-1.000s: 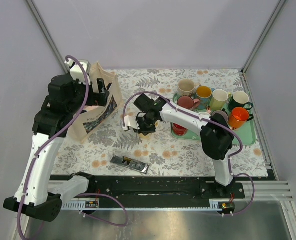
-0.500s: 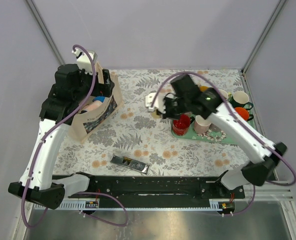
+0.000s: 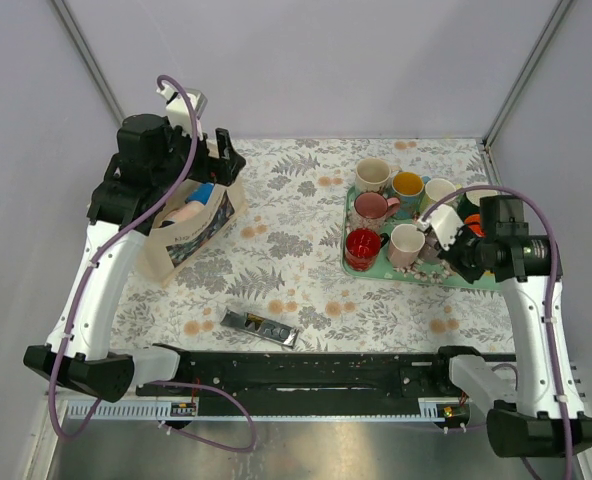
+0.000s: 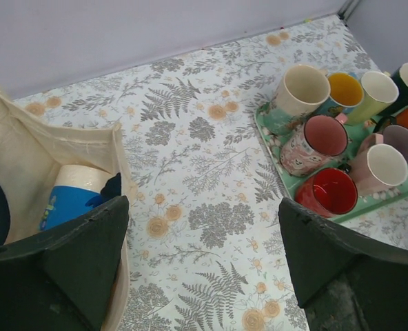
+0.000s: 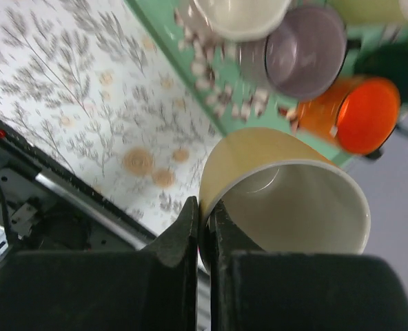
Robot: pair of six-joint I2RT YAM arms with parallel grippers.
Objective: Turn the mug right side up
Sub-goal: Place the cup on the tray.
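Note:
My right gripper (image 5: 205, 208) is shut on the rim of a tan mug with a white inside (image 5: 259, 148), one finger inside and one outside. It holds the mug in the air, mouth toward the wrist camera, over the near right edge of the green tray (image 5: 164, 34). In the top view the right gripper (image 3: 456, 250) hides that mug. Several other mugs stand mouth up on the tray (image 3: 486, 275), among them a red one (image 3: 362, 245) and an orange one (image 5: 359, 114). My left gripper (image 4: 202, 214) is open and empty, high over the table beside the bag, and shows in the top view (image 3: 221, 150).
A canvas bag (image 3: 191, 225) with a blue and white object inside stands at the left, also seen in the left wrist view (image 4: 25, 145). A foil packet (image 3: 261, 325) lies near the front edge. The flowered cloth (image 3: 296, 270) covers the table.
My right arm swung from the middle of the table to the right end of the tray, carrying the tan mug. My left arm moved back and a little higher by the bag.

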